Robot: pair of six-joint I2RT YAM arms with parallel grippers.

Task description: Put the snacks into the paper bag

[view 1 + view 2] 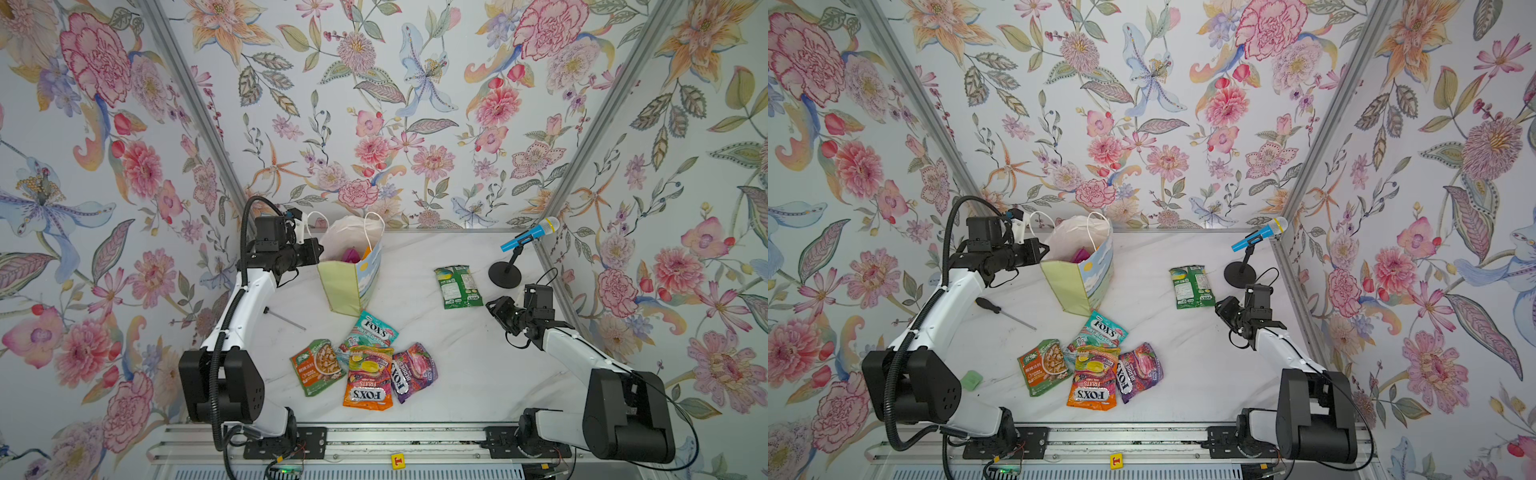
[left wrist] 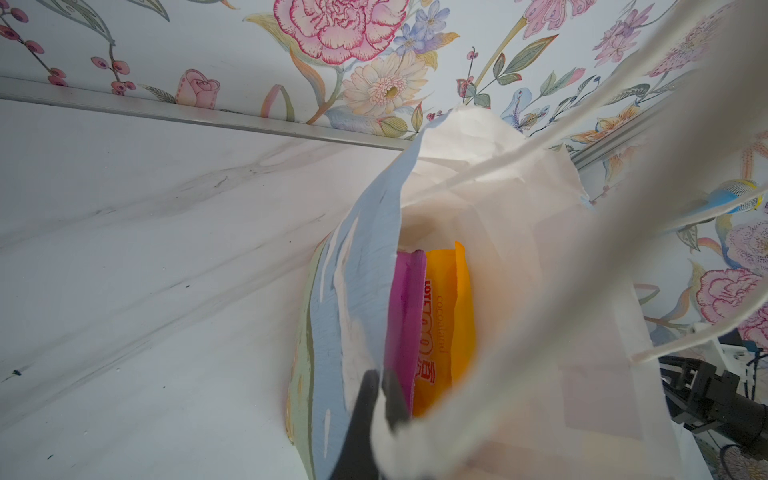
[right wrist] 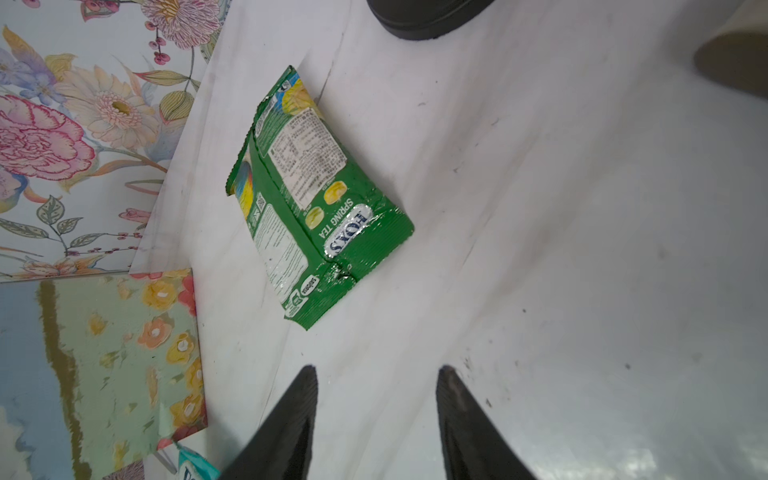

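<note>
top views, left gripper: the left gripper [image 1: 319, 252] was clenched on the left rim of the paper bag [image 1: 344, 286].
top views, bag: it stood upright at the back left of the tabletop [image 1: 465, 374], mouth gaping, rope handles raised.
top views, right gripper: the right gripper [image 1: 493, 306] hung low with its jaws parted, holding nothing. the green fox's packet [image 1: 458, 286] lay flat near it, on the bag's side, not touching.
top views, other snacks: the teal fox's packet [image 1: 371, 330], nut pouch [image 1: 317, 366], orange fox's packet [image 1: 369, 379] and purple fox's packet [image 1: 414, 370] overlapped in a cluster in front of the bag, well apart from both grippers.
top views, room: white marbled tabletop, floral walls [image 1: 374, 104] on three sides, a metal rail [image 1: 374, 440] along the front.
top views, edges: a microphone [image 1: 530, 235] on a round stand stood at the back right corner. a screwdriver [image 1: 1005, 311] lay beside the left arm. bare tabletop spread between the cluster and the right arm.
left wrist, grip: dark fingertips [image 2: 365, 407] pinched the bag's blue-painted wall.
left wrist, inside: the purple 100 packet [image 2: 405, 311] and yellow 100 packet [image 2: 451, 316] stood on edge side by side against that wall. a blurred rope handle crossed the view.
right wrist, gap: the two fingers were spread over bare tabletop. the green fox's packet [image 3: 307, 199] lay ahead of them, back label up, apart from both tips.
right wrist, edges: the bag's flowered face [image 3: 104, 365] stood to one side, and the stand's dark base lay beyond the packet.
</note>
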